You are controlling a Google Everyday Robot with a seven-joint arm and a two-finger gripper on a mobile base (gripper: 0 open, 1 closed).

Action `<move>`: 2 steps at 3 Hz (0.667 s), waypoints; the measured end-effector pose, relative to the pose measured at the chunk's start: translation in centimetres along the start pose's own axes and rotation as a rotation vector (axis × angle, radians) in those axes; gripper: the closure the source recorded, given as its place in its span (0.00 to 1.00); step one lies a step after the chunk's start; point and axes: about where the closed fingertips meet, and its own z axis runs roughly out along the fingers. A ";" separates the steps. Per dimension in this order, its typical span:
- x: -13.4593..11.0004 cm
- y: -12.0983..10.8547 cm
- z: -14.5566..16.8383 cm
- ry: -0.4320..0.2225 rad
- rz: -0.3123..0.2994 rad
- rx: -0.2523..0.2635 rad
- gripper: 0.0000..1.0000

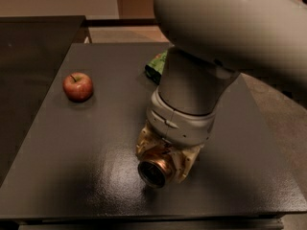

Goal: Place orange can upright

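Tool (164, 163) low over table (91, 128), clasped on tilted coppery orange can (154, 171)

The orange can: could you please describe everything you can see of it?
The orange can looks like coppery metal, with a round, dark end ringed by a shiny rim turned toward the camera. It is tilted, not upright, held between the jaws of the gripper low over the front of the dark table. Whether it touches the table cannot be told.
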 end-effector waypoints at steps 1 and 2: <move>-1.6 -1.0 -1.7 -0.126 0.127 0.030 1.00; -2.5 -1.8 -2.8 -0.284 0.239 0.099 1.00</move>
